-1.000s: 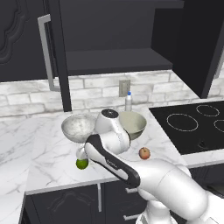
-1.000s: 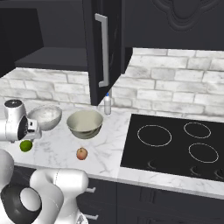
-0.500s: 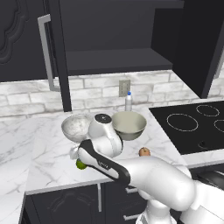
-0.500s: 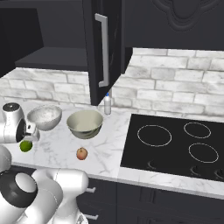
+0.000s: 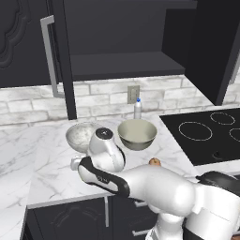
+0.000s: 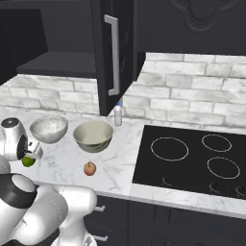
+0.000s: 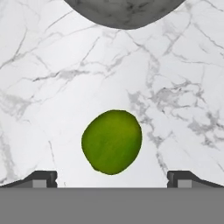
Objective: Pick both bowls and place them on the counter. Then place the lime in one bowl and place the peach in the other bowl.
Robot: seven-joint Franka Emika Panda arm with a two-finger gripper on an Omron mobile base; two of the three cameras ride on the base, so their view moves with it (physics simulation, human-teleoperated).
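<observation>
The gripper [image 7: 112,177] was found with jaws fully apart, poised above the lime [image 7: 112,141], which lay on the counter [image 7: 48,109] just beside the marbled bowl [image 7: 122,11]. Nothing was held. A risk was judged: the round lime could be rolled aside if one finger were landed first or the descent were off-centre.

A polished stone look is given by the broad white marble counter with grey veins [image 7: 43,87]. A dull, finely dimpled skin is shown on the small round green lime [image 7: 112,141]. A matt marbled glaze is seen on the white-grey deep bowl [image 6: 48,129], and a smooth mottled glaze on the cream bowl with dark rim [image 6: 93,135]. The flat black stovetop [image 6: 192,158] is rendered glassy.
</observation>
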